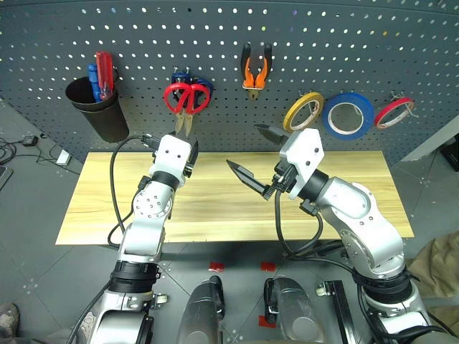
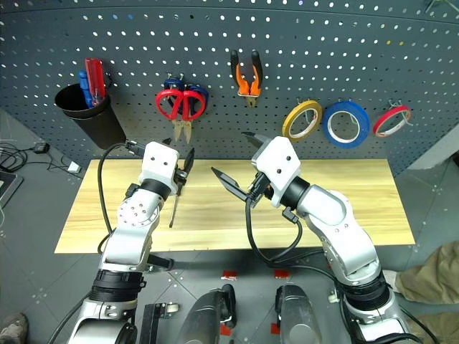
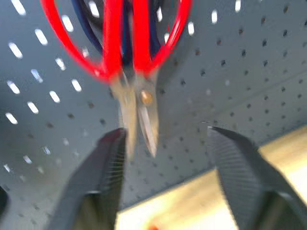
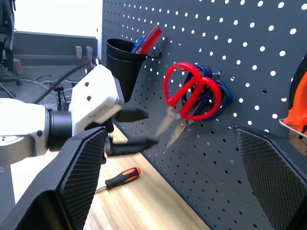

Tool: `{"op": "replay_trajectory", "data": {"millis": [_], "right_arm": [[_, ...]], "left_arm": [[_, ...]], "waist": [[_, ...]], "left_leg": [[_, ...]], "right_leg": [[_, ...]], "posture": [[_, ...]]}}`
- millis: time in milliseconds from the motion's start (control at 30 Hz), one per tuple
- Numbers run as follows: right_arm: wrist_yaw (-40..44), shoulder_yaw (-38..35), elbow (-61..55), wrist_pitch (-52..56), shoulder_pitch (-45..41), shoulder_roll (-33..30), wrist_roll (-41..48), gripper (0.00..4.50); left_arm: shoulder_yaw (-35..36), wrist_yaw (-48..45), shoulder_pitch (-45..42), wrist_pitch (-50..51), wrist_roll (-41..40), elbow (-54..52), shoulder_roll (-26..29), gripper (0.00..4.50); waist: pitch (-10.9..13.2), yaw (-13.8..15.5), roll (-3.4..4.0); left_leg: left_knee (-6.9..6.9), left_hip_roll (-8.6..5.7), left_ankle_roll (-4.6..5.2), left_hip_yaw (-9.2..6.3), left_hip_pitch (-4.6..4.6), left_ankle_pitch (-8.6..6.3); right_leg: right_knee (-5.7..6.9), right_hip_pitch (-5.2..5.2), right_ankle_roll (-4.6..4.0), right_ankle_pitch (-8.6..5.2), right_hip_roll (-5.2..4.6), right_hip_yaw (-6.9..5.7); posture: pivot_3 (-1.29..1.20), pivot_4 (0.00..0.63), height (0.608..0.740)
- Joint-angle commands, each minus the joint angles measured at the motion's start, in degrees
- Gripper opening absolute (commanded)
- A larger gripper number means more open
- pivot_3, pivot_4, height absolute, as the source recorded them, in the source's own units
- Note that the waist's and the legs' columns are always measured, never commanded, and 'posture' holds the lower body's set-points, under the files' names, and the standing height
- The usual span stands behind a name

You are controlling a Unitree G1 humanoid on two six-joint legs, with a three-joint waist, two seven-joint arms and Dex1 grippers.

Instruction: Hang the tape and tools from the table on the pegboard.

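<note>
**Two open grippers facing the pegboard**

The left gripper is reaching level toward the pegboard, jaws spread and empty just under the hanging red-handled scissors. The right gripper is hovering over the table, jaws wide, gripping nothing. A black cup is holding red and blue screwdrivers. The pliers and blue tape are hanging; the slim screwdriver is lying on the table.

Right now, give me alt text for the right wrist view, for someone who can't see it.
Red-handled scissors hang on the dark pegboard over blue-handled scissors, with the left tool open just beside their blades. A screwdriver lies on the wooden table below, and a black cup holds more screwdrivers.
</note>
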Motion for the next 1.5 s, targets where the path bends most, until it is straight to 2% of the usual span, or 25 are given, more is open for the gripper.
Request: {"op": "replay_trajectory", "data": {"millis": [33,67,233,467,600,800,1067,1200,1367,1500], "right_arm": [[-2.3,0.4,-1.8,4.7,0.5,1.1,0.3,4.5],[-2.9,0.2,-2.0,6.1,0.6,1.5,0.7,4.5],[-6.4,-1.0,-3.8,17.0,-0.1,5.9,4.6,4.5],[-8.4,-0.5,-3.7,28.4,-4.0,7.4,6.8,4.5],[-8.7,-0.3,-3.9,33.4,-6.2,7.3,8.3,4.5],[-9.3,0.2,-4.9,36.6,-8.1,8.8,9.3,4.5],[-9.5,0.9,-5.3,37.1,-8.0,8.1,9.9,4.5],[-9.0,0.7,-5.1,36.7,-8.0,7.0,9.9,4.5],[-7.6,1.0,-4.4,34.8,-7.9,5.2,9.7,4.5],[-5.8,1.9,-4.0,30.7,-7.9,3.1,8.8,4.5]], "left_arm": [[4.1,-0.2,2.0,9.0,-4.6,-1.8,-2.0,4.12],[5.2,0.1,2.4,11.4,-5.7,-2.1,-2.6,4.37],[10.7,-0.8,2.4,19.6,-10.5,-0.4,-1.2,4.37],[15.8,-1.4,-5.9,24.4,-14.4,13.0,2.1,4.37],[15.5,-4.0,-11.2,25.1,-15.3,23.3,4.5,4.37],[11.6,-8.4,-17.8,21.3,-13.5,36.9,6.8,4.37],[8.1,-10.7,-24.4,15.7,-10.7,52.3,7.8,4.37],[7.6,-11.2,-26.4,12.4,-9.9,57.1,8.7,3.46],[7.2,-13.2,-27.0,8.3,-9.2,59.6,9.6,1.86],[6.4,-16.1,-23.9,5.6,-8.9,55.4,11.5,0.54]], "waist": [[0.0,-0.2,0.0],[0.0,-0.2,0.0],[0.0,-0.2,-0.02],[0.6,0.2,-0.13],[1.5,0.1,-0.23],[2.8,0.1,-0.25],[3.7,0.1,-0.29],[3.7,-0.1,-0.28],[3.7,-0.1,-0.3],[3.6,-0.4,-0.38]], "left_leg": [[0.0,0.0,0.0,0.0,0.0,0.0],[0.0,0.01,0.0,0.0,0.0,0.0],[0.02,0.03,0.0,-0.02,0.0,0.0],[0.09,0.01,0.08,-0.02,0.01,-0.04],[0.05,0.02,0.08,-0.03,0.01,-0.04],[-0.05,0.02,0.04,0.07,-0.01,-0.02],[-0.07,0.02,0.03,0.14,-0.04,-0.02],[-0.08,0.03,0.05,0.17,-0.03,-0.03],[-0.09,0.04,-0.01,0.2,-0.04,0.0],[-0.09,0.04,-0.15,0.23,-0.04,0.08]], "right_leg": [[0.0,0.0,0.0,0.0,0.0,0.01],[0.01,-0.01,0.0,0.0,0.0,0.01],[0.07,-0.02,0.0,0.0,0.02,0.01],[0.07,-0.03,0.0,0.0,0.01,0.04],[0.08,-0.06,-0.01,0.0,0.02,0.04],[-0.08,-0.1,-0.01,-0.01,0.01,0.09],[-0.11,-0.16,-0.01,-0.02,-0.04,0.11],[-0.1,-0.18,-0.01,-0.02,-0.04,0.11],[-0.11,-0.2,0.0,-0.02,-0.06,0.11],[-0.1,-0.21,0.0,-0.02,-0.06,0.1]], "posture": [[-0.3,0.266,0.74],[-0.3,0.268,0.74],[-0.28,0.294,0.74],[-0.28,0.356,0.74],[-0.28,0.386,0.74],[-0.29,0.412,0.74],[-0.3,0.415,0.74],[-0.32,0.401,0.74],[-0.32,0.364,0.74],[-0.33,0.317,0.74]]}}
